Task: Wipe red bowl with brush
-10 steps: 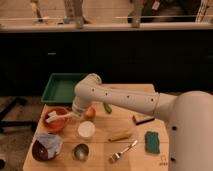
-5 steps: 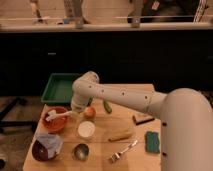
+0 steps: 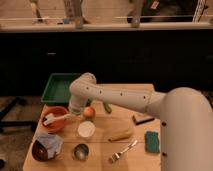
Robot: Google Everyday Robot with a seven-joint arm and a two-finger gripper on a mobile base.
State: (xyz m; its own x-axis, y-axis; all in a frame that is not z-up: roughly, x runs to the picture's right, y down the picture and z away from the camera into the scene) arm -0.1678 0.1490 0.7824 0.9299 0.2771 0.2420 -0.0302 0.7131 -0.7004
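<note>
the wiping step looks under way: the claw (image 3: pixel 71 114), pinching the brush (image 3: pixel 54 118), holds it inside the red bowl (image 3: pixel 54 126) at the counter's (image 3: pixel 125 122) left; next, sweep it around the bowl's inside

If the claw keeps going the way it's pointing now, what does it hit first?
The claw points left and down over the red bowl, holding the brush. Going straight on, the brush tip would likely press into the bowl's inside, though depth is hard to judge.

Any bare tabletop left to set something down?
Bare wood between white cup, banana and fork. Crowded on the left: gripper holds the brush over the red bowl, orange alongside.
</note>
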